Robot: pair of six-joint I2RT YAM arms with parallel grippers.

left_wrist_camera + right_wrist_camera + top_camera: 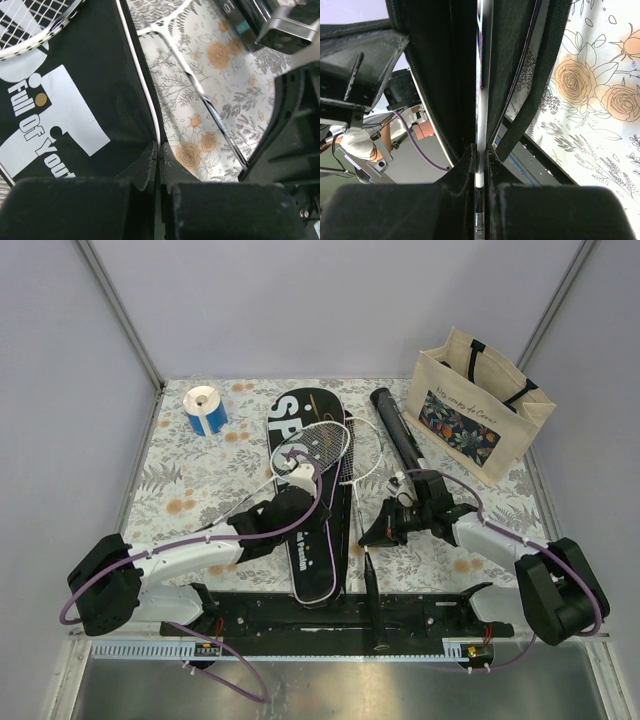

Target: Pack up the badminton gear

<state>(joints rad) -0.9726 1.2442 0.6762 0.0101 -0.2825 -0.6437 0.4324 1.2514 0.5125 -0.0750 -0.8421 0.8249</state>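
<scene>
Floral tablecloth (190, 480) under the case (318, 570), lavender walls (330, 310) around.

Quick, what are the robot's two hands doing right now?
Left gripper: closed, pinching the black case edge.
Right gripper: closed on a thin white racket shaft.

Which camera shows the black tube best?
The top external view: the black tube shows nearly whole. The left wrist view catches only a blurred stretch with teal print; the right wrist view shows none of it.

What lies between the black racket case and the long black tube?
A white-framed racket, head partly in the case, shaft held up by the right gripper, seen in the top view.
</scene>
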